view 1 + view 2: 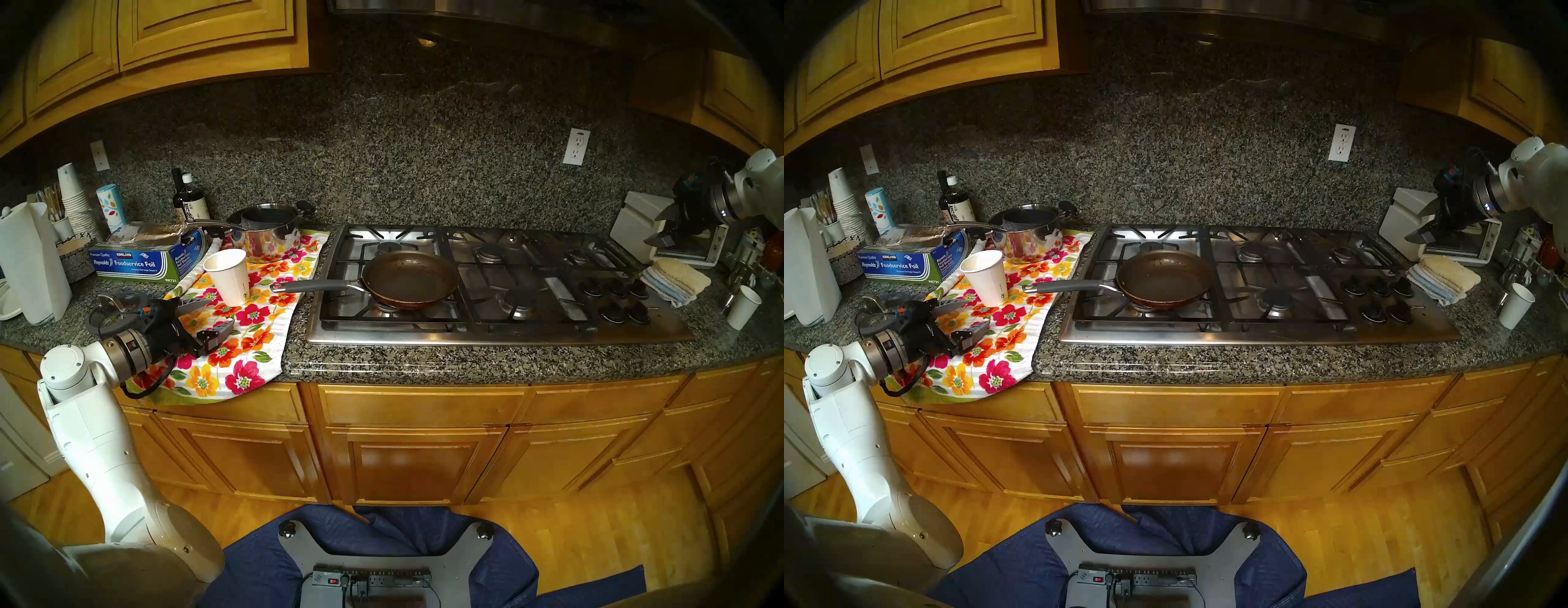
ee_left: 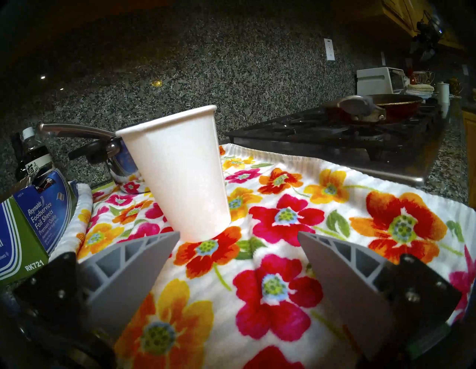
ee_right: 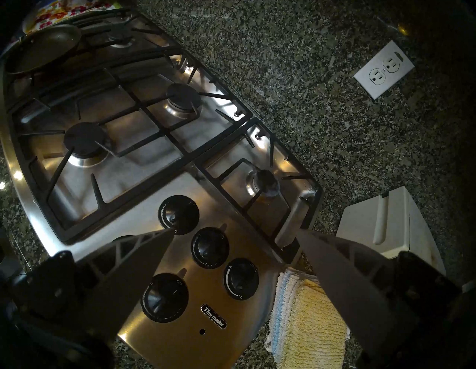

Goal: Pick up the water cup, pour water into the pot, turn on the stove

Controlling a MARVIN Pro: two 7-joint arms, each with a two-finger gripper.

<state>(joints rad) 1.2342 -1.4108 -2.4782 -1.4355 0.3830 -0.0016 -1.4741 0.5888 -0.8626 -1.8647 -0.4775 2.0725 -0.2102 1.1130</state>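
The water cup (image 1: 227,276) (image 1: 985,278) stands upright on a floral towel, left of the stove (image 1: 488,335). My left gripper (image 1: 218,314) (image 1: 978,312) is open and empty, low over the towel just in front-left of the cup. In the left wrist view the cup (image 2: 180,175) stands just beyond the left fingertip of the gripper (image 2: 238,234). The pot (image 1: 409,278) (image 3: 43,49) sits on the stove's front-left burner, handle pointing left. My right gripper (image 1: 653,231) (image 3: 235,232) is open, raised above the knobs (image 3: 210,247) at the stove's right end.
The floral towel (image 1: 237,352) hangs over the counter edge. A steel saucepan (image 1: 269,231) and a foil box (image 1: 140,259) stand behind the cup. Folded cloths (image 1: 674,278), a toaster oven (image 1: 628,229) and another white cup (image 1: 744,305) stand right of the stove.
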